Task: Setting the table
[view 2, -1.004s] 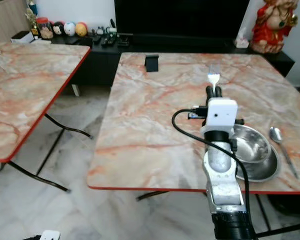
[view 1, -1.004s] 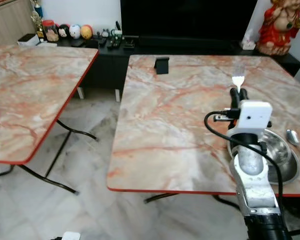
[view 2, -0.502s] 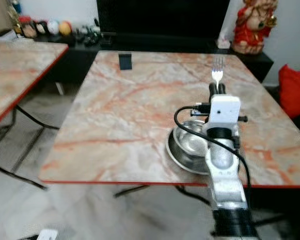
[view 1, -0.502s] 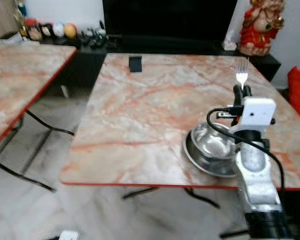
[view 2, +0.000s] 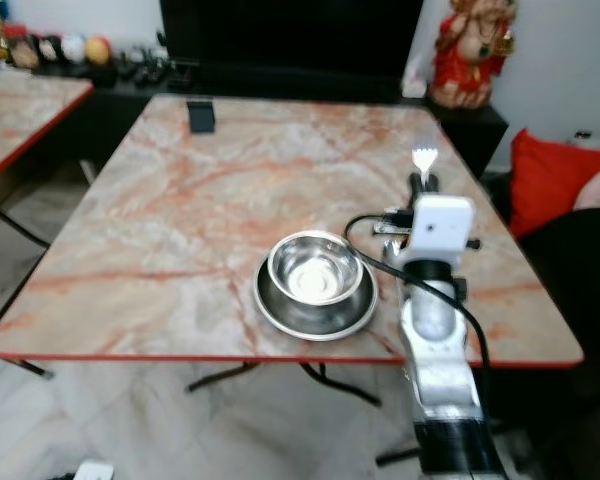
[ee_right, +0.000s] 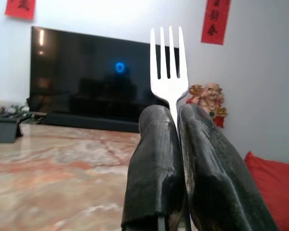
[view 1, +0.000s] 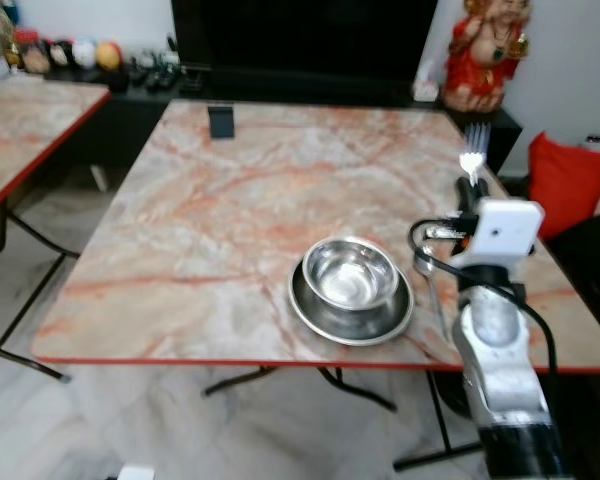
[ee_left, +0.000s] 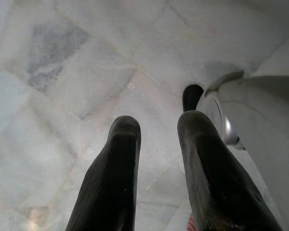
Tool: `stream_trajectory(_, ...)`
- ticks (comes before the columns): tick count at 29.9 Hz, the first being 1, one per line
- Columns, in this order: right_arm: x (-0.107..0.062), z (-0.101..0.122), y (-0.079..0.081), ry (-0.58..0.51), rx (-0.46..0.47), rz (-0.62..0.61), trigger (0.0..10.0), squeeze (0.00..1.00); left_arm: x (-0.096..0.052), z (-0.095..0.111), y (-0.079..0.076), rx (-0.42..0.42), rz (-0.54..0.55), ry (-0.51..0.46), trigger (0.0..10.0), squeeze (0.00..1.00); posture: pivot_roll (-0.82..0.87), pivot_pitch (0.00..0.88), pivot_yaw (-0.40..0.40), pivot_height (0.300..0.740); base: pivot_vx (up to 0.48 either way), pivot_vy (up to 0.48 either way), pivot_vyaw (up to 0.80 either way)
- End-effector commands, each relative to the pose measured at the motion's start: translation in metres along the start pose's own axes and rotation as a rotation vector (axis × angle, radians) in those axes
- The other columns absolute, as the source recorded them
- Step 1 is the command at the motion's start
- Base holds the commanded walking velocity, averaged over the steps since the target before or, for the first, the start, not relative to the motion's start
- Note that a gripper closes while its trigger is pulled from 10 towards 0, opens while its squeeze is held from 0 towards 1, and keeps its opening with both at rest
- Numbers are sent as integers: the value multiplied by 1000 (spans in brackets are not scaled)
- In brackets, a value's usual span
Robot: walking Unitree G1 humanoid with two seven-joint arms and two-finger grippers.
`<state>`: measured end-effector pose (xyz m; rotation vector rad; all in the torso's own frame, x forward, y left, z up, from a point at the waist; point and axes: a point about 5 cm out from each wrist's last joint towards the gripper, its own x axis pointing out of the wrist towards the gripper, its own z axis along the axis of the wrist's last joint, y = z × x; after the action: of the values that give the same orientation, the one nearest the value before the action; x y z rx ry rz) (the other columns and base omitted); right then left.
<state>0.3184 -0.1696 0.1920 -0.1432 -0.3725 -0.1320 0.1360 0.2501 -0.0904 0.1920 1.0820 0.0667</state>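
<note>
A steel bowl point(view 1: 349, 272) sits in a steel plate point(view 1: 351, 314) near the front edge of the marble table point(view 1: 230, 210). Just right of the plate lies a spoon point(view 1: 432, 300), partly hidden by my right arm. My right gripper point(view 1: 469, 186) is raised over the table's right side, shut on a silver fork point(ee_right: 167, 72) that stands upright with its tines up. In the right wrist view the fork's handle is pinched between the two black fingers point(ee_right: 154, 159). My left gripper point(ee_left: 156, 139) hangs over the marble floor, its fingers apart with nothing between them.
A small black stand point(view 1: 221, 121) sits at the table's far left corner. Behind are a dark TV unit point(view 1: 300, 40) and a red statue point(view 1: 477, 50). A red cushion point(view 1: 565, 170) lies to the right, and a second marble table point(view 1: 30, 130) stands to the left.
The whole picture has shifted left, so the camera turned right. The bowl and plate now sit mid-view. My right gripper still holds the fork upright.
</note>
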Motion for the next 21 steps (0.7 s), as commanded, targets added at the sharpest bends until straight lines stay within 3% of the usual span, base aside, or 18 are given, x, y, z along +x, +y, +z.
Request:
stream_trajectory(1, 1, -1, -9, 7, -5, -26, 10000, 0, 0, -3, -4, 2, -13, 6, 10000, 0, 62, 0, -33, 715, 0, 0, 0)
stream_trajectory(21, 2, -3, -20, 21, -28, -50, 10000, 0, 0, -1, -4, -22, -17, 5, 10000, 0, 52, 0, -24, 715, 0, 0, 0)
